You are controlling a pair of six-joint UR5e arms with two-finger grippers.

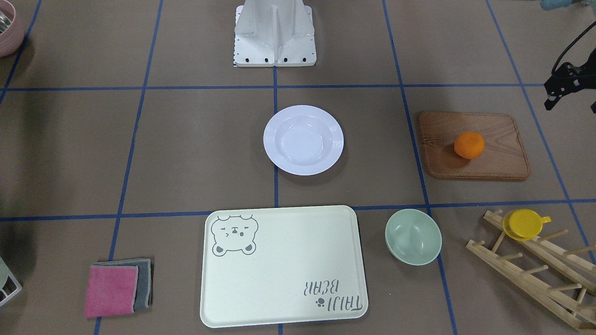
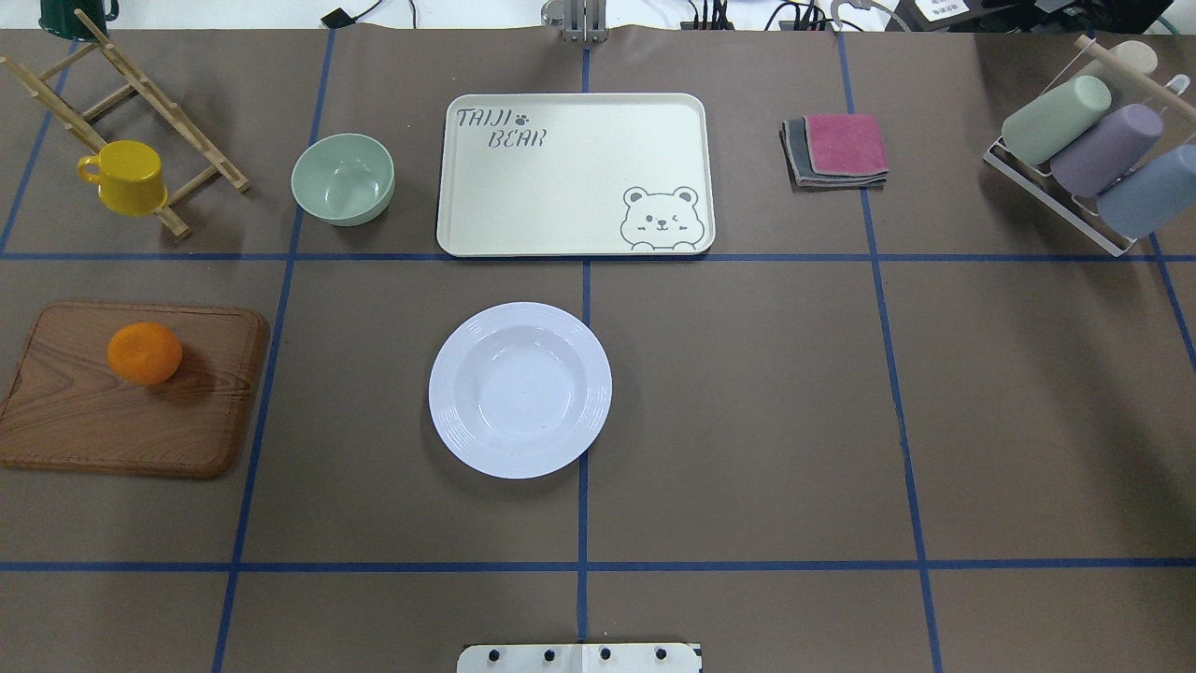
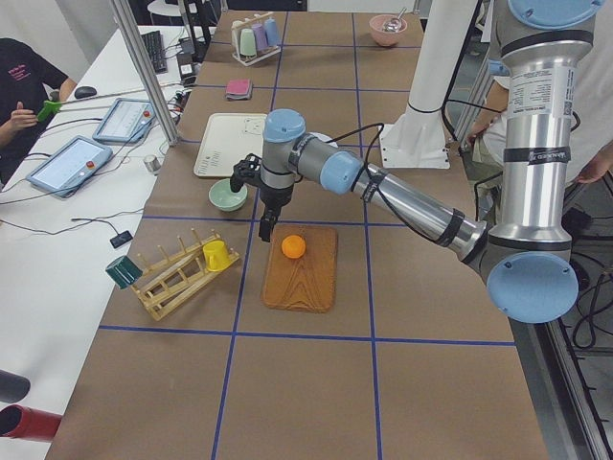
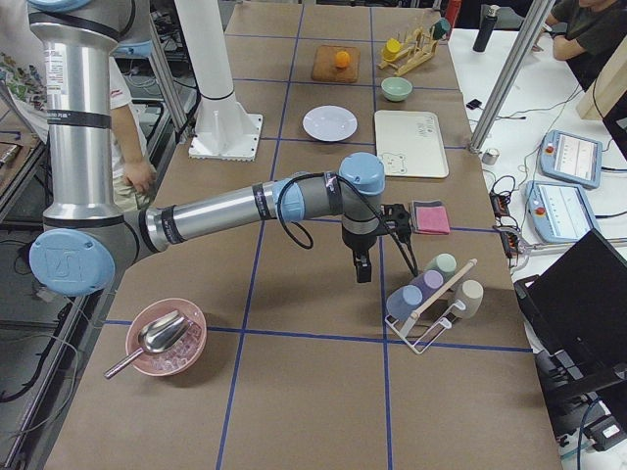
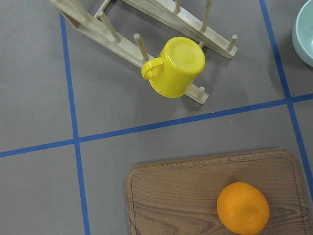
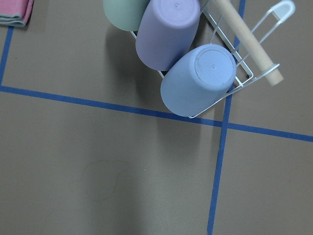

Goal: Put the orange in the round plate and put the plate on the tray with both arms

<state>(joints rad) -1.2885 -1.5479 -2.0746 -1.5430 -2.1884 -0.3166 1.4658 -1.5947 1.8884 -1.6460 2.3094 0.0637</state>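
The orange [image 1: 469, 144] [image 2: 144, 352] [image 5: 243, 208] rests on a brown wooden board [image 1: 493, 163]. The white round plate [image 1: 274, 139] [image 2: 453, 393] lies bare at mid-table. Beyond it is the cream bear tray [image 1: 284, 265] [image 2: 561, 187], with nothing on it. My left gripper [image 1: 572, 106] [image 3: 266, 230] hovers above the table beside the board, apart from the orange. Its fingers look spread and hold nothing, and one is cut off by the front view's edge. My right gripper [image 4: 363, 269] hangs over bare table near the cup rack. It is open and holds nothing.
A pale-green bowl [image 1: 413, 236] stands beside the tray. A yellow cup [image 5: 176, 66] hangs on a wooden peg rack [image 1: 535, 274]. Folded pink and grey cloths [image 2: 836, 150] and a wire rack of cups [image 2: 1084, 131] are on my right. The robot base [image 1: 274, 42] stands behind the plate.
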